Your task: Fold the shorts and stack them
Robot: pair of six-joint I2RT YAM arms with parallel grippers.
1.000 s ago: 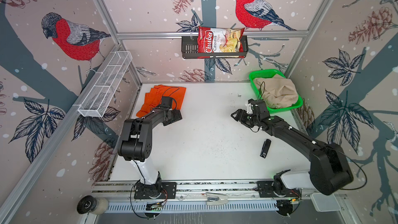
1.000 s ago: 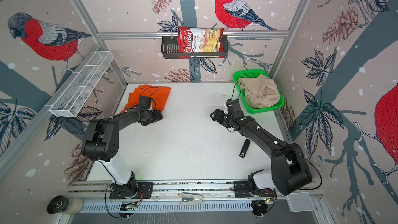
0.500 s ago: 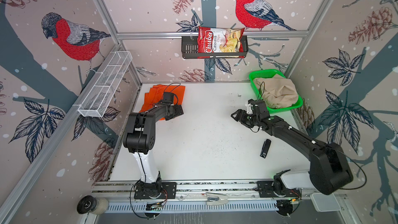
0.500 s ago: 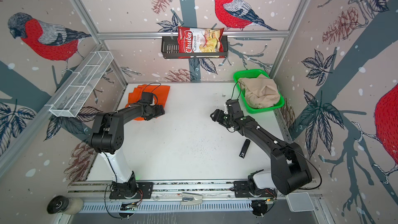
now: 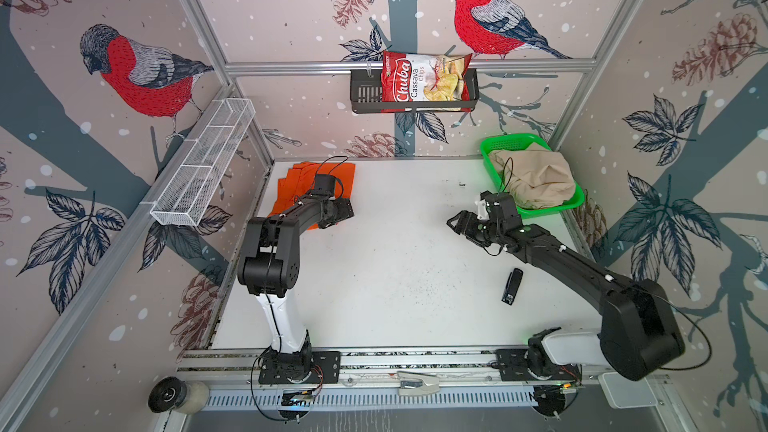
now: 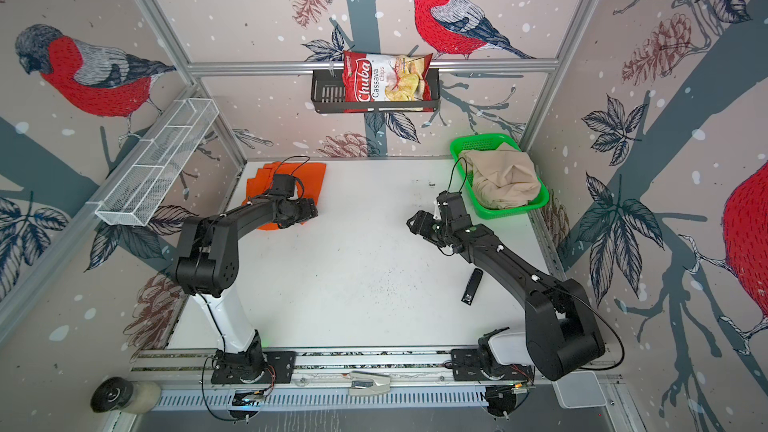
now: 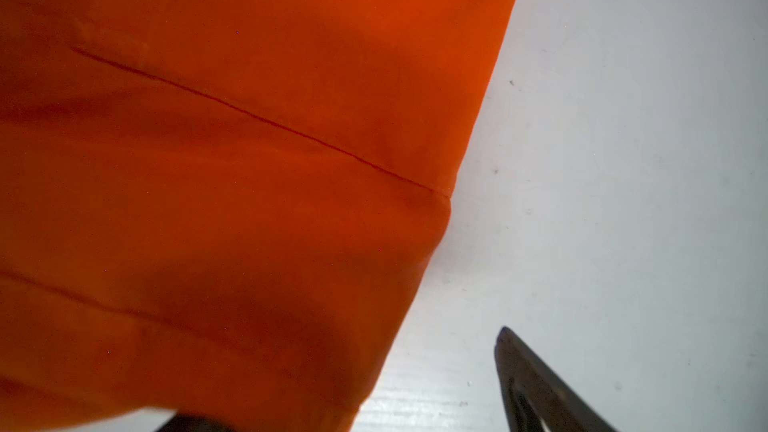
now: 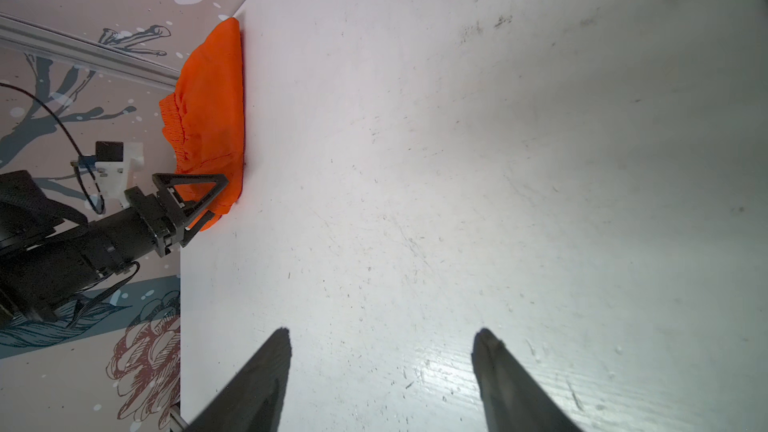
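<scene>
The orange shorts (image 5: 316, 178) (image 6: 286, 178) lie folded flat at the table's far left corner. My left gripper (image 5: 345, 211) (image 6: 309, 211) is low at their near right edge, open. In the left wrist view the orange shorts (image 7: 232, 184) fill most of the frame; one finger (image 7: 523, 371) is over bare table and the other is mostly hidden by the cloth, so the left gripper (image 7: 340, 380) straddles the cloth's edge. The beige shorts (image 5: 536, 180) (image 6: 503, 180) lie crumpled in the green basket (image 5: 503, 143) (image 6: 473, 144). My right gripper (image 5: 457, 224) (image 6: 417, 222) (image 8: 383, 332) hovers open and empty over the table.
A small black stapler-like object (image 5: 512, 286) (image 6: 472, 286) lies on the table beside the right forearm. A chips bag (image 5: 424, 83) sits in a black rack on the back wall. A white wire shelf (image 5: 203, 164) hangs on the left wall.
The left arm has raised its elbow and swung it inward, and its gripper has edged farther along the orange shorts' edge. The right arm has not moved.
</scene>
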